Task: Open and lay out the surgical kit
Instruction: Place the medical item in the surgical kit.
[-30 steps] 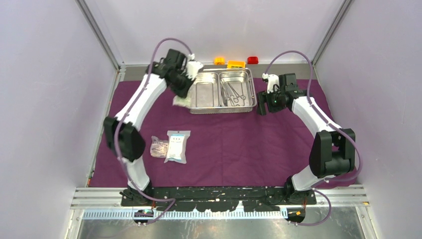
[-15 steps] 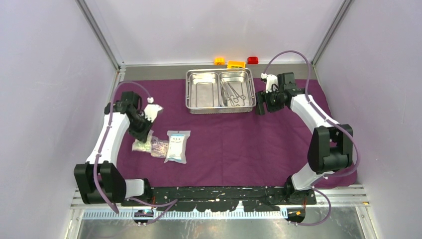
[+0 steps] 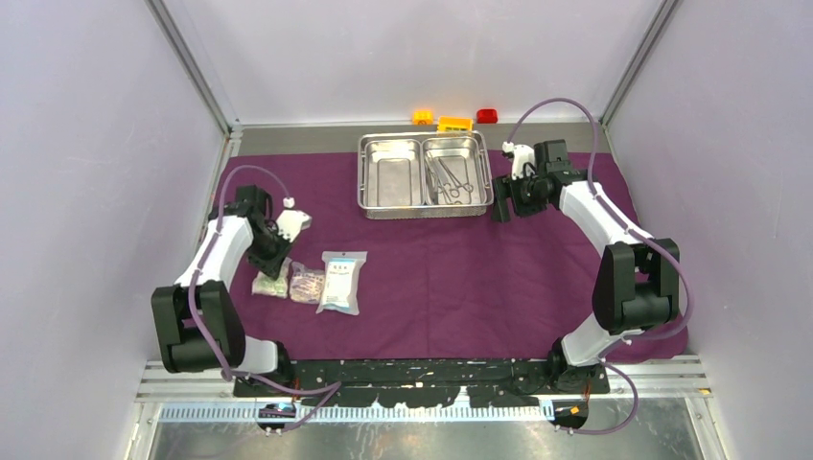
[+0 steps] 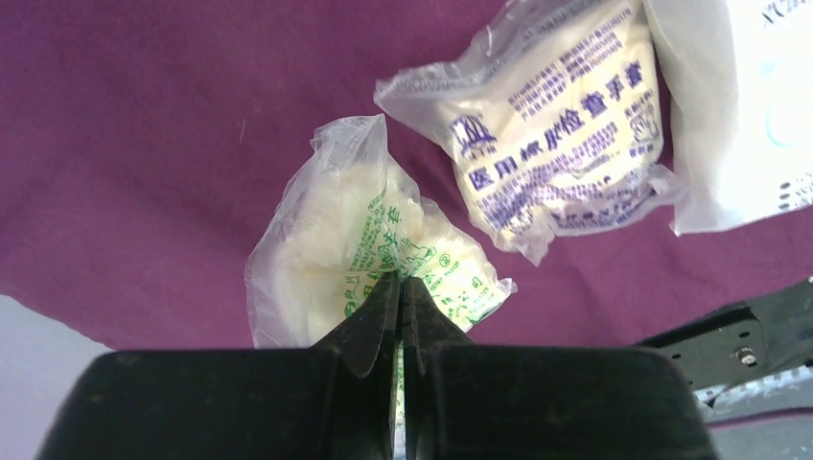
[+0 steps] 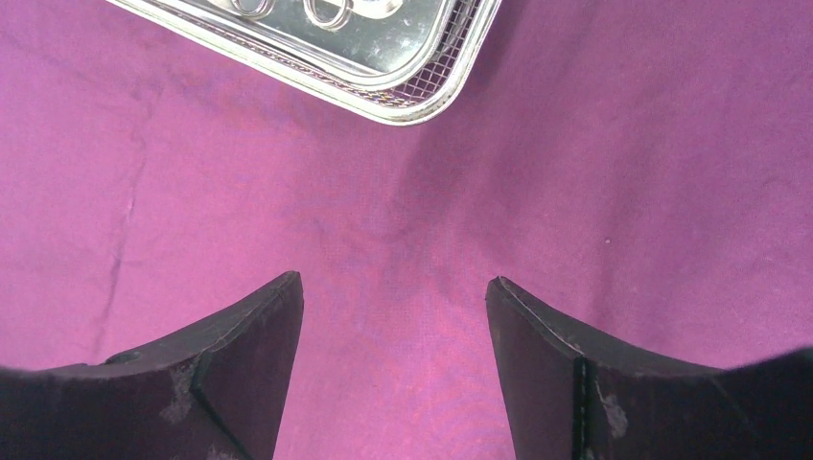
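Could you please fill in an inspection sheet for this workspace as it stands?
Surface: purple cloth, spread flat.
Job's things: tray at back, instruments in its right compartment; three packets at left.
Clutter: three bricks behind the tray, off the cloth.
Hands: left hand shut on the green-print packet; right hand open, empty, beside the tray.
Cables: one purple cable looping over each arm.
Surroundings: lilac walls, nothing else seen.

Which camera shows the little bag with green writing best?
The left wrist view: the green-printed packet is close up there, pinched in the shut left gripper. The top view shows it tiny, part-hidden; the right wrist view misses it.
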